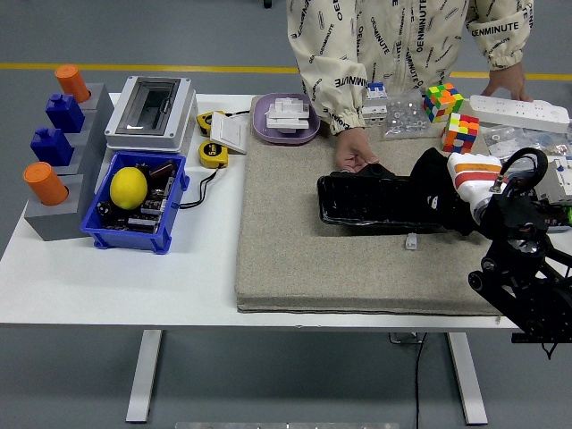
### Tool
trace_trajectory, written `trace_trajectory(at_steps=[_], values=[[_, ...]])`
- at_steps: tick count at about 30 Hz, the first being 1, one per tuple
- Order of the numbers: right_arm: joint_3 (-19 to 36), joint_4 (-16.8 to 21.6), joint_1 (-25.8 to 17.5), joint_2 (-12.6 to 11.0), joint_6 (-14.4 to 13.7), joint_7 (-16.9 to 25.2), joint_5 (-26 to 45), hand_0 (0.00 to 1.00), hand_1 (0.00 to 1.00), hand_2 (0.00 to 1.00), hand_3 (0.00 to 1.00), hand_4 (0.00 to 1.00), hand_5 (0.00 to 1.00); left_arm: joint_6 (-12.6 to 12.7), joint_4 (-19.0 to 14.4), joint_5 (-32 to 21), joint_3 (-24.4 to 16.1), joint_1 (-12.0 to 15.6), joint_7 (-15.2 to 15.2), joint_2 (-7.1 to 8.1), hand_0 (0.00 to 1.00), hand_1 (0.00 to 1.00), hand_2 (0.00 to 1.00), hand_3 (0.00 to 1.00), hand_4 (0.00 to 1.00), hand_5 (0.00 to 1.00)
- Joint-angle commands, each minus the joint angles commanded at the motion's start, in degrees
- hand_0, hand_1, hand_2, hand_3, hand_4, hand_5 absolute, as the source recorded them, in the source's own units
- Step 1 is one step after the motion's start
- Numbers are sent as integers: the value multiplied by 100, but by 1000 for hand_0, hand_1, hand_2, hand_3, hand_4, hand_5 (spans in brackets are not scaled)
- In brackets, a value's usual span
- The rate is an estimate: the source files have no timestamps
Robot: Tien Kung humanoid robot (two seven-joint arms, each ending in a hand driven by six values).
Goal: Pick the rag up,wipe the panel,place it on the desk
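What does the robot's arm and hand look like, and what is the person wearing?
The robot's right arm is black and chunky, with a looping black cable at the wrist. Its right hand is white with an orange-red stripe. The person's sleeve is cream with dark printed lettering all over.

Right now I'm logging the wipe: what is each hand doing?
Left hand: not in view.
Right hand: closed on the black rag, on the panel.

The person [407, 45] at top centre is cut off above the chest. The right hand [465, 183], at right, covers the panel's [375, 201] right end; its fingers cannot be made out against the dark rag [429, 183].
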Motion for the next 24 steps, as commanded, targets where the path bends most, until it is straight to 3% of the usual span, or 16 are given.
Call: trace_trajectory(at_steps=[24], values=[[320, -62, -128, -426, 16, -6, -6, 399, 445, 509, 520, 916, 267, 6, -1, 57, -135, 39, -1, -31, 652, 662, 696, 580, 677, 442]])
